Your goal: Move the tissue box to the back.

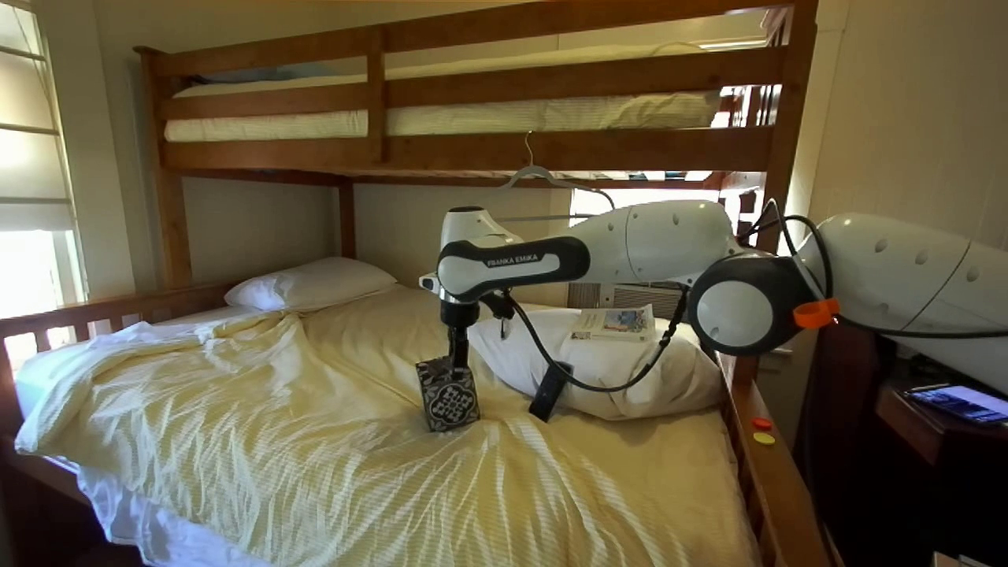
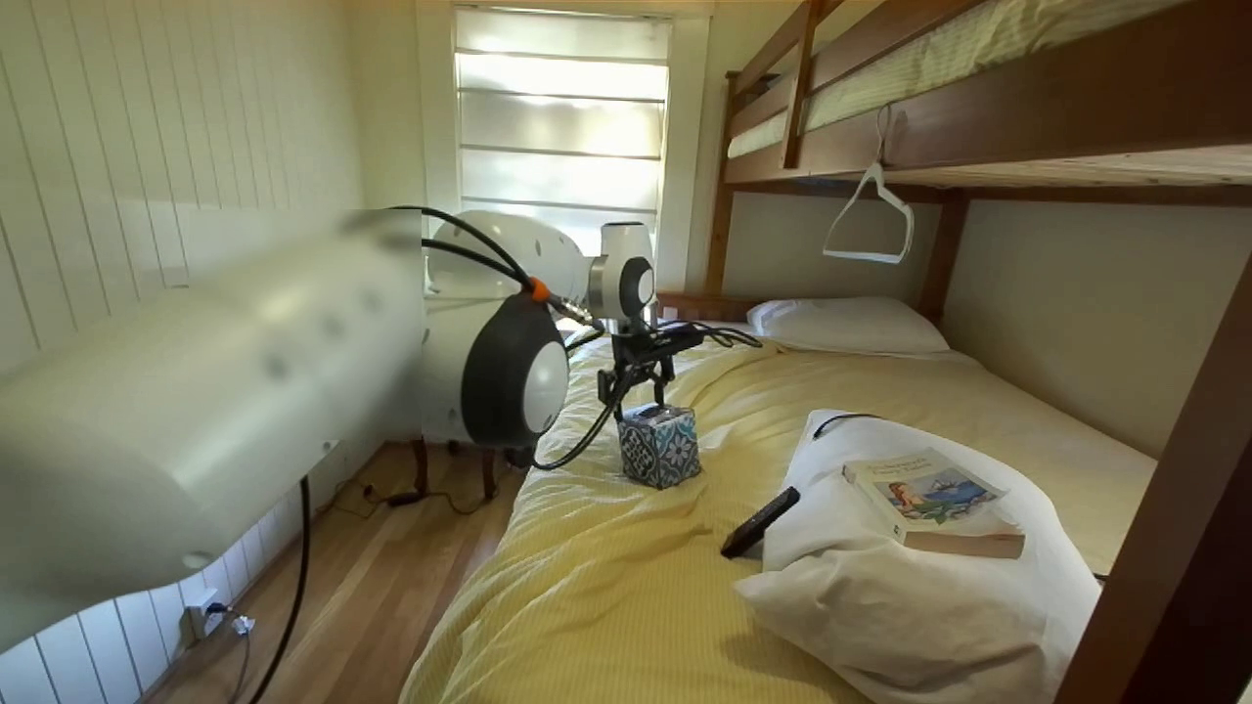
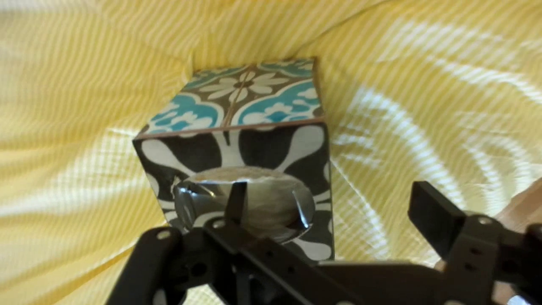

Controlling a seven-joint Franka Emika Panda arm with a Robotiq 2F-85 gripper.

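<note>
Over at the far left, daylight's coming in through a window (image 1: 33,157), and a white pillow (image 1: 311,283) is lying toward the back of the yellow striped bedding (image 1: 315,457). Heading right, the tissue box (image 1: 450,403) is sitting around the middle of that bedding, opening facing up. The gripper (image 2: 640,407) is hanging right over it with its fingers (image 3: 438,220) spread wide: one's hovering over the opening (can't tell if it's dipping inside), the other's hanging outside the box. Just right of that, a slim black remote (image 1: 550,391) is leaning on a second white pillow (image 1: 669,386), with a paperback (image 1: 614,324) lying on top. Way over on the right, the robot arm (image 1: 898,268) is sticking out, and a screen (image 1: 961,400) is glowing.
</note>
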